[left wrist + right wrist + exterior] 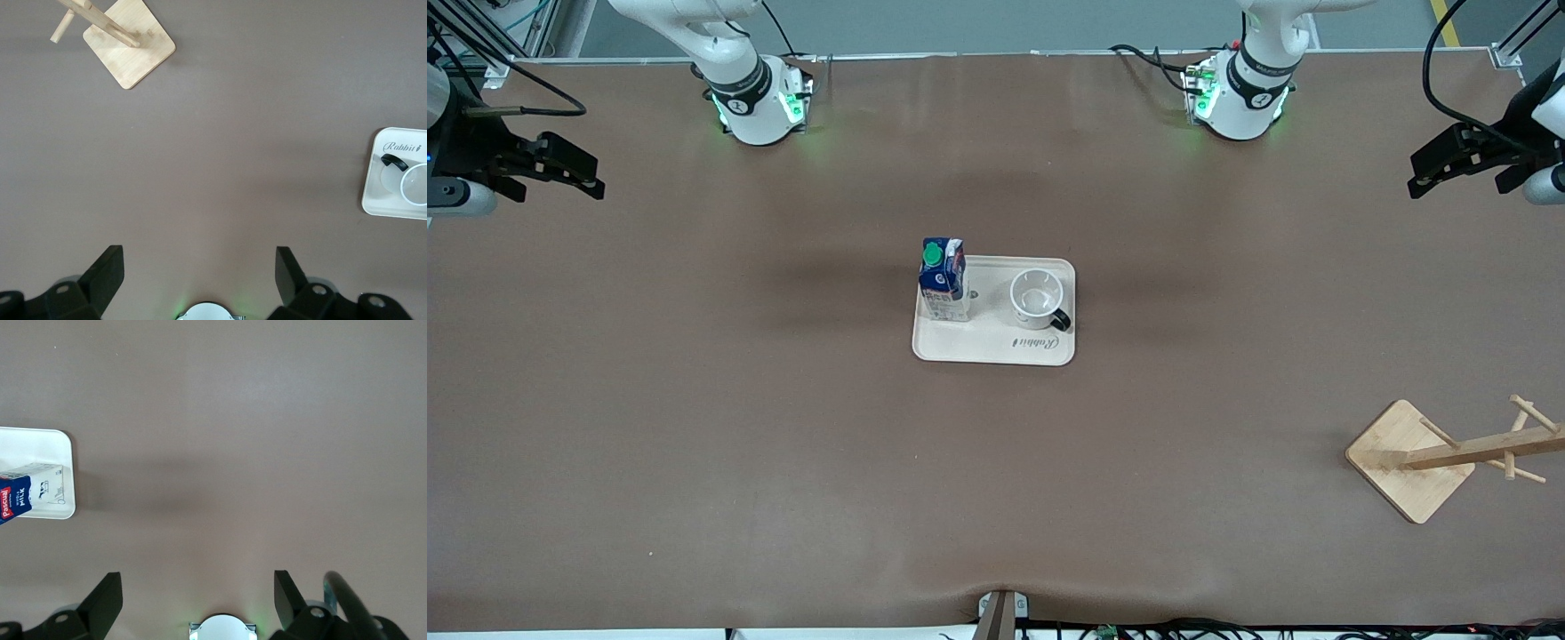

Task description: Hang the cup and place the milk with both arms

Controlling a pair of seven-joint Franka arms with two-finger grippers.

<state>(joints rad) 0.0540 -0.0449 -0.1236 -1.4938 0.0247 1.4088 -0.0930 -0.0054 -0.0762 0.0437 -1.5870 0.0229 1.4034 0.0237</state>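
Observation:
The white cup [1037, 296] stands upright on a cream tray [996, 345] at the table's middle, with its black handle diagonally toward the front camera and the left arm's end. The blue and white milk [943, 280] with a green cap stands on the same tray, beside the cup toward the right arm's end. My left gripper [1427, 173] is open and empty over the table's edge at the left arm's end; its wrist view [199, 263] shows the cup [415, 183]. My right gripper [560, 173] is open and empty over the right arm's end; its wrist view [198, 587] shows the milk [27, 495].
A wooden cup rack [1449, 455] with a square base and pegs stands toward the left arm's end, nearer to the front camera than the tray. It also shows in the left wrist view [128, 43]. Brown table surface surrounds the tray.

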